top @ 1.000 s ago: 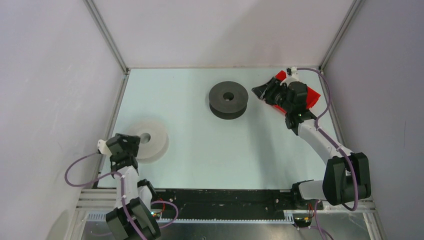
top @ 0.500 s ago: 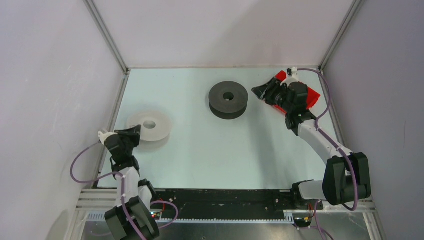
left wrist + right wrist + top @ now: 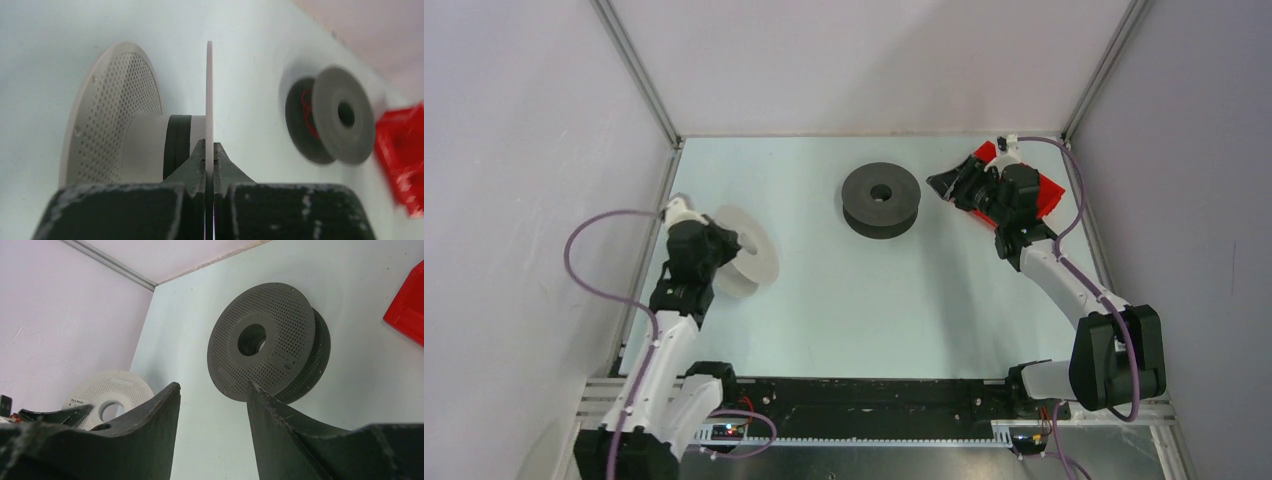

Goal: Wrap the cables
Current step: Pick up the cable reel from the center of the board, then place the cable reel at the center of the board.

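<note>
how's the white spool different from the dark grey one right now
The white spool is tilted up; the dark grey spool lies flat. The left gripper pinches the white spool's flange; nothing touches the dark grey spool. Both are round, with perforated flanges and a centre hole.

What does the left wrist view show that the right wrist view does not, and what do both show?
Only the left wrist view shows clearly the left gripper shut on the rim of the white spool, and red thread on the core of the grey spool. Only the right wrist view shows the right gripper, open and empty, and the small holes in the grey spool's face. Both show the two spools and a red object.
</note>
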### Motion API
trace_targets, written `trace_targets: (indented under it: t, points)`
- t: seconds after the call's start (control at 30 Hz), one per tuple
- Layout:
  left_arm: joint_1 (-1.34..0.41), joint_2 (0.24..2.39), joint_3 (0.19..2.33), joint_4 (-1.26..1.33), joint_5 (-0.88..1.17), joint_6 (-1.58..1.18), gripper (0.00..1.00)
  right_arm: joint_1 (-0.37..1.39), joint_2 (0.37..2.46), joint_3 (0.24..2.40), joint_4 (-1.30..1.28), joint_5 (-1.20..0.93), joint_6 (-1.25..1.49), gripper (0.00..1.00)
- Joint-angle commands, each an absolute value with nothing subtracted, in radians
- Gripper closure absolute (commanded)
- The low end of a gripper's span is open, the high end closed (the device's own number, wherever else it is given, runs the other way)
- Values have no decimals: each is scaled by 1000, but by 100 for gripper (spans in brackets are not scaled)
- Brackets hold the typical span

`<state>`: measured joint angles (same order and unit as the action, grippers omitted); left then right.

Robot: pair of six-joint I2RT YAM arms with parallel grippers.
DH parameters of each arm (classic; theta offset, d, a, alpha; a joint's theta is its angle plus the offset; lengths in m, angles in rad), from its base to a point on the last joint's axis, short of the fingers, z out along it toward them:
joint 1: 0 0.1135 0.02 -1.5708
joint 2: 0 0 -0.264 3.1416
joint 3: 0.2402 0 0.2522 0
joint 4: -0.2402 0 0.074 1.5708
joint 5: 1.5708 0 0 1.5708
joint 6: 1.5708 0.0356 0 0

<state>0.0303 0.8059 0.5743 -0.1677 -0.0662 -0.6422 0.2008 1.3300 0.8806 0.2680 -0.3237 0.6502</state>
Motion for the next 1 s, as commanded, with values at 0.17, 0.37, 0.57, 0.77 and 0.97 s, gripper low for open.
trace_targets:
  t: [0.17, 0.37, 0.57, 0.77, 0.97]
  points:
    - [-490, 941, 844, -389, -357, -362, 100, 188, 1303, 882, 270, -344, 614, 44]
    - [-768, 1126, 1001, -394, -423, -249, 99, 171, 1301, 882, 260, -345, 608, 44]
    - [-855, 1228, 1057, -396, -368, -177, 95, 151, 1308, 882, 251, -356, 599, 44]
    - [-858, 1225, 1052, -403, -335, -148, 84, 133, 1301, 882, 239, -346, 591, 44]
    - [-859, 1233, 1055, -410, -325, -132, 75, 121, 1296, 882, 236, -346, 592, 44]
